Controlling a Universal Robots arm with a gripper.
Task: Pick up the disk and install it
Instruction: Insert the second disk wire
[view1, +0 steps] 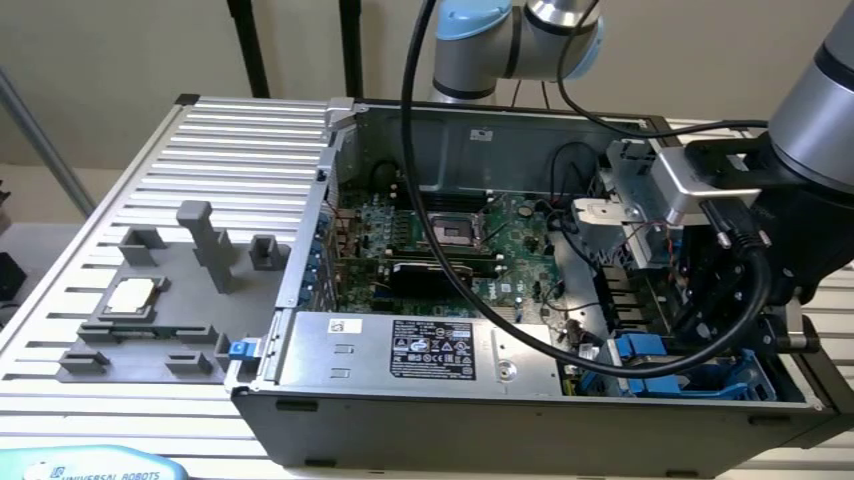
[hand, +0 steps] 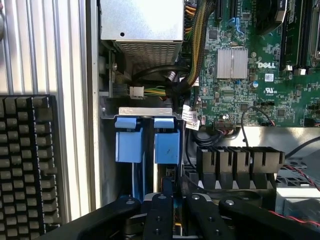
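- I see the gripper (hand: 172, 200) low inside the open computer case (view1: 400, 420), over the drive bay at the corner on the exterior view's right.
- Its jaws stand narrow, clenched on the edge of the disk (hand: 166, 142), whose blue carrier sits upright in the bay beside a second blue carrier (hand: 129, 142).
- The motherboard (view1: 441, 240) lies alongside.

The arm (view1: 534, 45) has silver-grey tube segments with pale blue joint caps (upper middle of the frame), thick black cables (view1: 727, 300) looped along it, and black linkage fingers (hand: 160, 212) studded with round screws.
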